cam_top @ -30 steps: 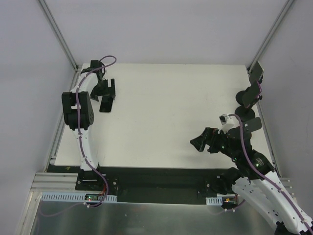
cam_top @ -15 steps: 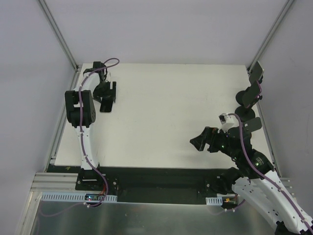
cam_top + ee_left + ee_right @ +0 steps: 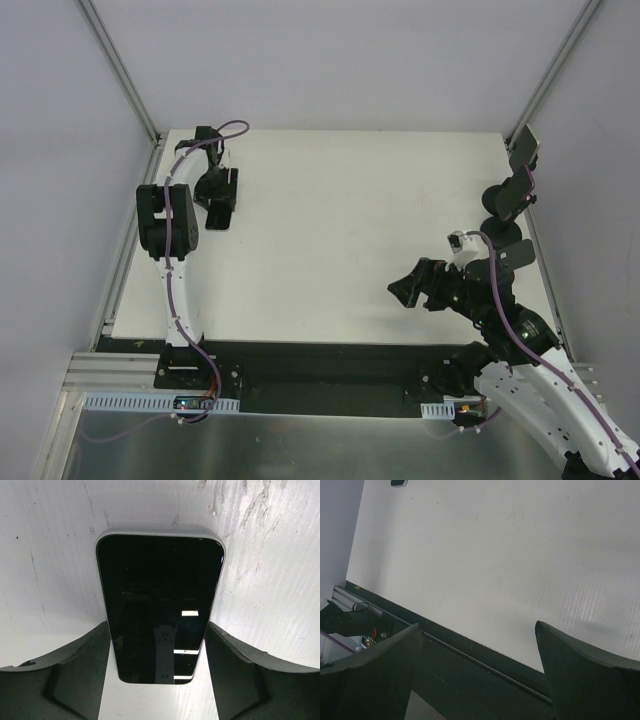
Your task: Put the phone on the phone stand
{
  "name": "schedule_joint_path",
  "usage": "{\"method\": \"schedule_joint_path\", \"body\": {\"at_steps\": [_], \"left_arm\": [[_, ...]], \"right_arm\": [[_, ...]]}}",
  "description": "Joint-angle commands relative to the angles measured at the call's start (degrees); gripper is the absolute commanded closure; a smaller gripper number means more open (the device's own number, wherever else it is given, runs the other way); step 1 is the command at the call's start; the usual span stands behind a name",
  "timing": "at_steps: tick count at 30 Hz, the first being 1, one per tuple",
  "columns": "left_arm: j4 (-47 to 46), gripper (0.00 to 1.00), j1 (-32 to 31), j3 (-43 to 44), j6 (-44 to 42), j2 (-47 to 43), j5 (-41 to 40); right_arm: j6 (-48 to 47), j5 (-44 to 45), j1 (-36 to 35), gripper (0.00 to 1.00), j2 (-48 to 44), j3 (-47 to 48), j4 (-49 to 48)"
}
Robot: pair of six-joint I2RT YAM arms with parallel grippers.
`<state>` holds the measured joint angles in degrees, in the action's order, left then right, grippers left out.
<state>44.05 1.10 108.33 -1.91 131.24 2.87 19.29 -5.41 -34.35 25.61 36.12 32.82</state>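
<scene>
At the upper left of the top view, the phone (image 3: 160, 595) lay flat on the table (image 3: 350, 230) between the fingers of the left gripper (image 3: 157, 630), long axis pointing away from the wrist. Its jaws flanked the long edges closely; whether they pressed could not be told. At the right edge stood the phone stand (image 3: 505, 203), near the wide-open, empty right gripper (image 3: 477, 626).
</scene>
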Motion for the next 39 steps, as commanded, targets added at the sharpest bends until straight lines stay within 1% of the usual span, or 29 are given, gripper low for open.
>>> {"method": "schedule_joint_path", "body": {"at_steps": [1,3,4,5,6,8,13,17,20,24,28,32,33,35,39], "left_arm": [[2.88,0.69,-0.84,-2.68,-0.28,0.16,1.34],[2.88,0.76,-0.93,-3.74,-0.11,-1.24,1.35],[2.79,0.79,-2.67,-4.35,0.07,-1.86,1.34],[2.88,0.82,-2.95,-5.32,0.41,-3.00,1.43],[2.79,0.92,-3.12,-5.76,0.68,-3.62,1.26],[2.62,1.00,-3.74,-6.82,1.73,-5.46,1.43],[1.39,1.00,-5.14,-11.64,6.30,-11.43,3.01],[-1.16,1.00,-6.55,-15.51,9.81,-18.54,4.85],[-3.35,1.00,-7.95,-19.47,12.01,-23.55,6.53],[-5.64,1.00,-10.85,-23.07,14.04,-28.57,8.20],[-8.45,1.00,-14.01,-26.06,16.15,-33.85,11.36],[-9.60,1.00,-17.70,-25.54,15.28,-38.85,12.68],[-10.38,1.00,-18.32,-25.89,15.01,-39.74,14.34],[-12.40,1.00,-20.16,-28.78,13.87,-43.50,15.23],[-21.17,1.00,-23.07,-36.69,12.46,-50.63,13.83]], "right_arm": [[0.75,-0.57,0.16,0.04,1.29,1.85,-1.53],[0.75,-0.48,0.16,0.04,1.38,2.03,-1.09],[0.84,-0.13,0.16,0.04,1.29,1.76,-1.09],[0.84,0.05,0.07,0.04,1.20,1.76,-1.09],[0.75,0.14,0.16,0.04,1.29,1.68,-1.26],[0.58,0.22,0.16,0.04,2.16,1.24,-1.53],[0.31,0.40,0.16,0.04,5.68,1.23,-1.44],[1.28,-0.48,0.16,0.04,11.11,1.32,-1.27],[2.86,-1.44,0.07,0.04,13.50,1.59,-1.70],[3.04,-4.78,0.07,0.04,14.47,-0.08,-5.83],[2.16,-7.06,0.16,0.04,15.96,1.05,-5.84],[1.19,-9.53,0.16,0.03,17.81,3.86,-5.84],[0.93,-9.97,0.07,0.03,17.99,4.31,-5.92],[0.92,-10.85,0.07,0.02,18.51,5.62,-6.10],[1.63,-12.34,-0.02,0.01,19.74,8.96,-7.41]]}}
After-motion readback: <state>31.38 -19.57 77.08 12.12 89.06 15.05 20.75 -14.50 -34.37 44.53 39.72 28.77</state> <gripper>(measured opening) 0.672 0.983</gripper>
